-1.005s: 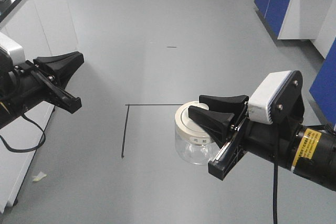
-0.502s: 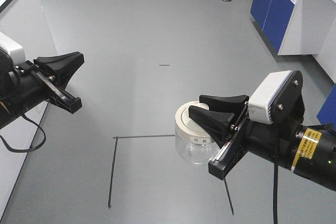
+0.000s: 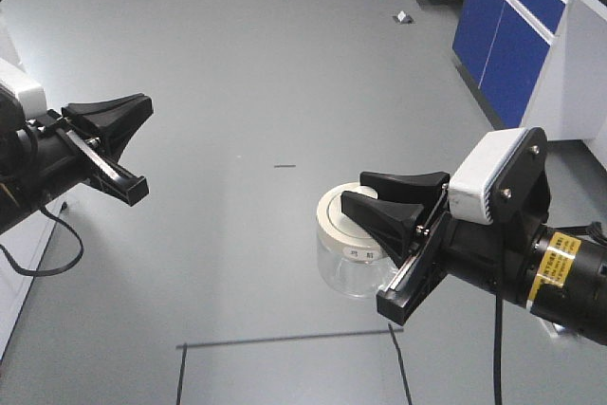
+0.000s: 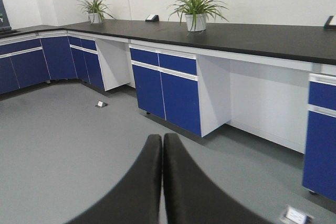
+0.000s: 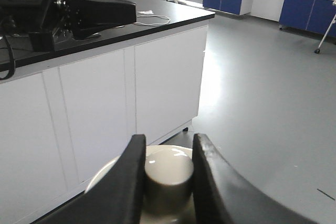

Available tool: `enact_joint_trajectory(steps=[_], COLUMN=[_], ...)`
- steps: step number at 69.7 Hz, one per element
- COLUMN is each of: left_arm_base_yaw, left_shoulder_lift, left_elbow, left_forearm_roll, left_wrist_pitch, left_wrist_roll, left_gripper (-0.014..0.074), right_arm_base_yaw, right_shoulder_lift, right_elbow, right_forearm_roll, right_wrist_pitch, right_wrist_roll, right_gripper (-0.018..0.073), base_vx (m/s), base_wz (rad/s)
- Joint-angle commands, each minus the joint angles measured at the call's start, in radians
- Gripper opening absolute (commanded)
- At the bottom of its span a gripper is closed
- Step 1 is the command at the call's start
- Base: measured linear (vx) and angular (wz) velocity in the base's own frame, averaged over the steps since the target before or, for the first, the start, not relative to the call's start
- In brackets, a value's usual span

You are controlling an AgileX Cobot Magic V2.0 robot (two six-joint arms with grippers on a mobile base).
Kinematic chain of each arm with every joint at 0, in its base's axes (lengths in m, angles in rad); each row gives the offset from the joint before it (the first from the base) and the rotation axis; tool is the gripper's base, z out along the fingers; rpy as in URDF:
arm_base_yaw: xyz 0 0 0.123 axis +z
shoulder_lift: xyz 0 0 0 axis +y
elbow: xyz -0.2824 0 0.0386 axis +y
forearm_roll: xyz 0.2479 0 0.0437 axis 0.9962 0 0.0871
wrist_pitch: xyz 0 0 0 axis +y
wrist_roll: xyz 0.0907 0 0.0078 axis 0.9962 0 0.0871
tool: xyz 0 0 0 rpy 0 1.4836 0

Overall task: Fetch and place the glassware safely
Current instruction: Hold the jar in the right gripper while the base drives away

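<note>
1. Your glass jar (image 3: 349, 272) hangs upright from the right gripper (image 3: 356, 189). The two black fingers are clamped on the central knob (image 5: 168, 174), one on each side, and the clear body sits just below them.
2. The right arm comes in from the lower right and reaches leftward, roughly level. A white camera housing (image 3: 493, 173) rides on top, just behind the fingers.
3. Your left gripper (image 3: 137, 106) has its fingers pressed together on nothing; in the left wrist view they touch along their length. It points rightward, well apart from the jar and higher in the front view.
4. Beneath both sets of fingers lies a plain grey floor (image 3: 285, 64). Black tape lines (image 3: 285, 340) run across it below the jar in the front view.
5. Blue cabinets (image 3: 512, 35) stand far beyond the right fingers. The left wrist view shows a black countertop (image 4: 236, 32) with potted plants (image 4: 197, 9), and a white cabinet (image 5: 105, 108) stands past the right fingertips.
6. The jar is squat and transparent, with a wide cream-white round lid (image 3: 332, 220) and a small label (image 3: 358, 254) on the rim.
</note>
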Motion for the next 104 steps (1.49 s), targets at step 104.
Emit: enact_joint_trajectory(steps=[104], left_arm_base_yaw=[0.001], left_shoulder_lift=[-0.032], left_elbow=[-0.024], left_forearm_roll=[-0.034], left_wrist_pitch=[-0.064], left_wrist_roll=[-0.011], left_gripper=[-0.0007], right_arm_base_yaw=[-0.003], right_shoulder_lift=[-0.026], right_elbow=[-0.031], right_forearm_roll=[0.036], right_wrist_pitch=[-0.076], right_wrist_roll=[0.001], right_gripper=[-0.0003], base_vx=[0.68], base_wz=[0.03])
